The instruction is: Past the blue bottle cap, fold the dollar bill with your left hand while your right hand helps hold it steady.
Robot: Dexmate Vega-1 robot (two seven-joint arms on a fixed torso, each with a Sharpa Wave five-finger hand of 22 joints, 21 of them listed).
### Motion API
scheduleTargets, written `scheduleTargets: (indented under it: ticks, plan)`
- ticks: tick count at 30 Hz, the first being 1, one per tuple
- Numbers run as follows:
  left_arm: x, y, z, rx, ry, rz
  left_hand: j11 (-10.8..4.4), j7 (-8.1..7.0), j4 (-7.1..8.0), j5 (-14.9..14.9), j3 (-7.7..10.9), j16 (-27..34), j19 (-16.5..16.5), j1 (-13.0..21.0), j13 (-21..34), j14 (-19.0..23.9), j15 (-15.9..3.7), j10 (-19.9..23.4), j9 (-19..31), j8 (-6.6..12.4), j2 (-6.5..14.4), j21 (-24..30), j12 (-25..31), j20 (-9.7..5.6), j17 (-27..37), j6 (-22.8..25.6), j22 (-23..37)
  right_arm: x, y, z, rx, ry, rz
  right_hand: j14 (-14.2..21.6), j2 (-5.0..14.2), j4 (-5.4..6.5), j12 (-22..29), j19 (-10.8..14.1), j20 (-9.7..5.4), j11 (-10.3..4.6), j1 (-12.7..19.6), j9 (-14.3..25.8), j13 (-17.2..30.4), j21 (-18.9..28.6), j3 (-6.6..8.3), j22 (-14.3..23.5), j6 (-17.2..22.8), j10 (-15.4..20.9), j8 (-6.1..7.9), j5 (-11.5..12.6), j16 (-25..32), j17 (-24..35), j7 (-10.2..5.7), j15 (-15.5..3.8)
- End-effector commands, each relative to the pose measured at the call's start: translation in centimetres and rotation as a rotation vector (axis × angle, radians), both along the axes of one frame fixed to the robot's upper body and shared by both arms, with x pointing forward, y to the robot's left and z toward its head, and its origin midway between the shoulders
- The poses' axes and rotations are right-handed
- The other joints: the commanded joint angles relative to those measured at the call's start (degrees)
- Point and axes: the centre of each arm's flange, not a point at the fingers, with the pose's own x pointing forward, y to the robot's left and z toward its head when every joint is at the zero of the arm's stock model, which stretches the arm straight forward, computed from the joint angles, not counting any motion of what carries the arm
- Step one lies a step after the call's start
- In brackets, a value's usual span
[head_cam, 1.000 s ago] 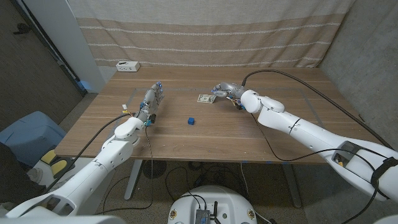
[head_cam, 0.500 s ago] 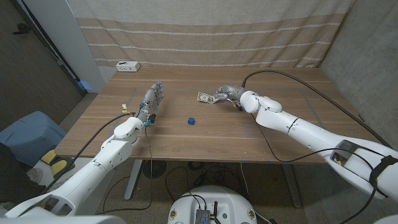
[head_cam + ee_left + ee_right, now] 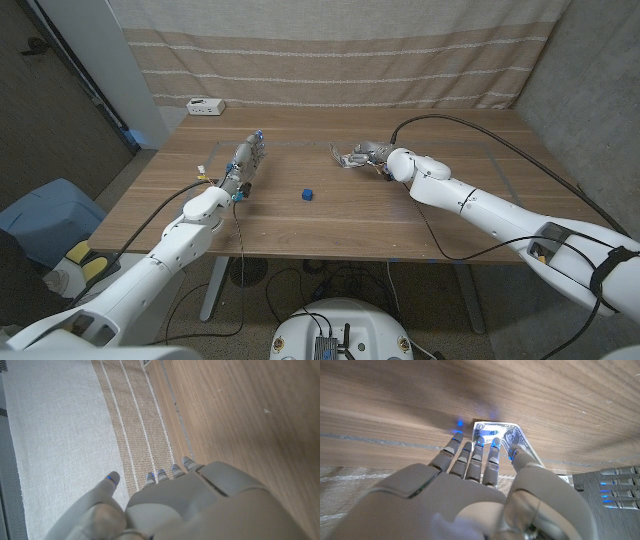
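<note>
Sitting at mid-table, the blue cap (image 3: 308, 194) lies between the two arms, touched by neither. Left hand (image 3: 245, 160) stands beyond it to the left, fingers extended and apart, holding nothing. Past the cap, right hand (image 3: 362, 154) lies over the bill (image 3: 501, 436), fingertips (image 3: 494, 441) spread on it.

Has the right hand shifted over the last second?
Yes. The right hand has moved down onto the dollar bill, and its fingers now cover part of the bill in the head view. The blue cap marks the fixed spot.
</note>
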Motion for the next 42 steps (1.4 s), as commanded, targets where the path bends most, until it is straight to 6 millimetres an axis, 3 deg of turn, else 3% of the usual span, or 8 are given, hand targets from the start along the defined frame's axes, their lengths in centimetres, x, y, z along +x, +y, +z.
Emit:
scheduleTargets:
  ticks: [1, 5, 12, 21, 25, 31, 38, 42]
  plan:
    - [0.5, -1.6, 1.3, 0.166, -0.020, -0.001, 1.41, 1.40, -5.80, -4.4, 7.18, 0.2, 4.1, 8.9, 0.0, -1.5, 0.39, -1.9, 0.1, 0.10, 5.2, 0.1, 0.7, 0.75, 0.1, 1.5, 0.0, 0.4, -0.5, -0.5, 0.013, 0.028, -0.016, 0.7, -0.14, 0.26, -0.2, 0.6, -0.18, 0.54, 0.9, 0.1, 0.1, 0.3, 0.30, 0.3, 0.3, 0.0, -0.12, 0.0, 0.3, 0.1, 0.28, -0.05]
    - [0.7, -2.6, 2.1, 0.262, -0.029, 0.011, 1.92, 2.40, -10.33, -4.4, 12.64, 0.9, 11.7, 16.3, 0.0, 7.0, 0.25, 7.4, 0.1, 0.74, 5.2, 1.6, 1.9, 1.10, 0.1, 11.7, 0.2, 0.4, -0.6, -0.6, 0.016, 0.034, -0.015, 0.8, -0.13, 0.28, -0.2, 0.7, -0.18, 0.57, 0.9, 0.1, 0.1, 0.3, 0.30, 0.3, 0.1, 0.0, -0.24, 0.0, 0.3, 0.1, 0.30, -0.01]
    - [0.6, -4.1, 3.8, 0.403, -0.068, 0.047, 2.46, 4.54, -13.90, -3.0, 15.23, 1.8, 21.7, 23.7, 0.0, 19.1, -0.62, 18.7, 0.3, 0.97, 5.5, 4.3, 2.1, 2.35, 0.4, 26.1, 0.3, 0.4, -0.7, -0.7, 0.020, 0.037, -0.013, 0.8, -0.11, 0.34, -0.3, 0.8, -0.26, 0.65, 0.9, 0.1, 0.1, 0.3, 0.28, 0.3, -0.1, 0.0, -0.41, 0.0, 0.3, 0.1, 0.27, -0.03]
    - [0.5, -5.1, 4.9, 0.452, -0.103, 0.060, 3.85, 6.35, -13.28, -3.7, 14.11, 2.3, 22.7, 24.2, 0.1, 22.1, 0.77, 22.6, 0.4, 0.88, 5.1, 4.4, 2.4, 2.73, 0.7, 29.8, 0.4, 0.4, -1.0, -0.8, 0.025, 0.038, -0.010, 0.9, -0.11, 0.42, -0.4, 0.8, -0.26, 0.71, 1.0, 0.1, 0.1, 0.3, 0.26, 0.3, 0.0, 0.1, -0.57, 0.0, 0.3, 0.1, 0.30, 0.11]
    - [0.5, -5.4, 5.4, 0.470, -0.115, 0.075, 5.46, 6.98, -12.04, -4.7, 11.78, 2.0, 20.2, 22.0, 0.2, 22.5, 1.87, 23.3, 0.5, 0.37, 3.7, 3.2, 2.0, 4.74, 0.8, 30.6, 0.3, 0.3, -1.0, -0.9, 0.027, 0.038, -0.007, 1.0, -0.12, 0.44, -0.3, 0.9, -0.20, 0.81, 1.0, 0.1, 0.1, 0.3, 0.25, 0.3, 0.0, 0.4, -0.60, 0.0, 0.3, 0.1, 0.34, 0.12]
    - [0.8, -6.0, 6.0, 0.502, -0.115, 0.076, 7.02, 6.72, -10.13, -5.6, 10.12, 0.1, 15.9, 18.6, 0.6, 20.0, 5.66, 21.5, 0.6, -1.30, 3.5, 1.1, 0.4, 10.82, 0.9, 28.0, 0.5, 0.3, -1.1, -1.0, 0.029, 0.039, -0.003, 1.2, -0.10, 0.48, -0.4, 1.0, -0.20, 0.77, 1.1, 0.1, 0.1, 0.3, 0.24, 0.3, 0.1, 0.4, -0.63, 0.0, 0.4, 0.2, 0.41, 0.11]
    - [1.7, -7.1, 6.6, 0.561, -0.094, 0.041, 7.70, 6.21, -9.41, -5.8, 9.81, -0.2, 15.4, 17.6, 0.7, 18.7, 6.05, 20.6, 0.7, -1.44, 3.6, 0.7, -0.1, 10.90, 1.0, 27.0, 0.6, 0.3, -1.3, -1.2, 0.034, 0.043, -0.004, 1.3, -0.10, 0.51, -0.4, 1.1, -0.21, 0.85, 1.1, 0.1, 0.1, 0.3, 0.24, 0.3, 0.2, 0.5, -0.67, 0.0, 0.4, 0.2, 0.45, 0.17]
    - [2.1, -8.0, 6.8, 0.611, -0.092, 0.002, 7.58, 7.29, -9.40, -5.9, 10.21, -0.1, 16.8, 17.3, 0.8, 19.1, 5.45, 22.2, 0.7, -0.77, 3.9, 1.1, 0.3, 7.90, 0.7, 28.3, 0.6, 0.2, -1.4, -1.3, 0.039, 0.042, -0.004, 1.4, -0.10, 0.53, -0.4, 1.1, -0.18, 0.88, 1.1, 0.2, 0.1, 0.3, 0.23, 0.3, 0.3, 0.5, -0.68, 0.0, 0.4, 0.2, 0.46, 0.16]
